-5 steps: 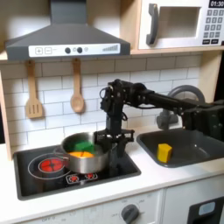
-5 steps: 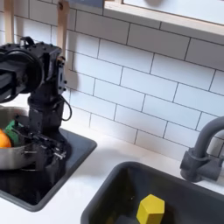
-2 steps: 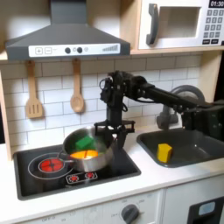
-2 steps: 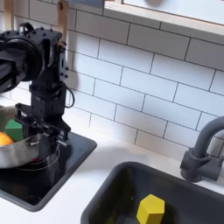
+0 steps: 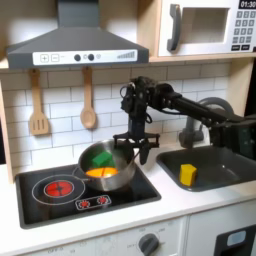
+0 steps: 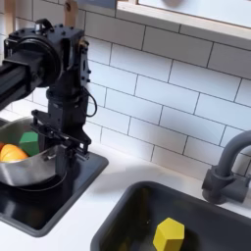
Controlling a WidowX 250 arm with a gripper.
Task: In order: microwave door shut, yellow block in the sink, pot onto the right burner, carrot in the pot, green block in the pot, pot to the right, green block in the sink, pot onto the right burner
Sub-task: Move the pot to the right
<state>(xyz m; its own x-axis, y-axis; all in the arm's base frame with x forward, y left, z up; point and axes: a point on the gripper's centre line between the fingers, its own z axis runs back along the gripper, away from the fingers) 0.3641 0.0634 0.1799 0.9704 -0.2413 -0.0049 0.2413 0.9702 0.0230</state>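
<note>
On the far wall, at the first exterior view's left, two wooden utensils (image 5: 38, 108) hang on white tile under a grey range hood (image 5: 75, 45). Below them sits the black cooktop (image 5: 55, 197), its left burner (image 5: 48, 188) ringed in red. The pot (image 5: 107, 167) stands on the cooktop's right part, tipped a little, with the green block (image 5: 102, 158) and the orange carrot (image 5: 99, 174) inside it (in the second exterior view the carrot (image 6: 12, 153) lies nearer than the green block (image 6: 29, 144)). The hand (image 5: 132, 146) hangs straight down at the pot's right rim; in the second exterior view the hand (image 6: 61, 149) is right against that rim, and it looks pinched onto it, though I cannot tell for certain whether the fingers are pressed together. Further right, the white table (image 5: 180, 205) carries the sink (image 5: 225, 172), and the yellow block (image 5: 187, 174) rests in the basin near its left side, well apart from the pot. The dark faucet (image 6: 229, 167) arches at the sink's far edge. Up top at the first exterior view's right, the microwave door (image 5: 198, 29) is closed flat.
</note>
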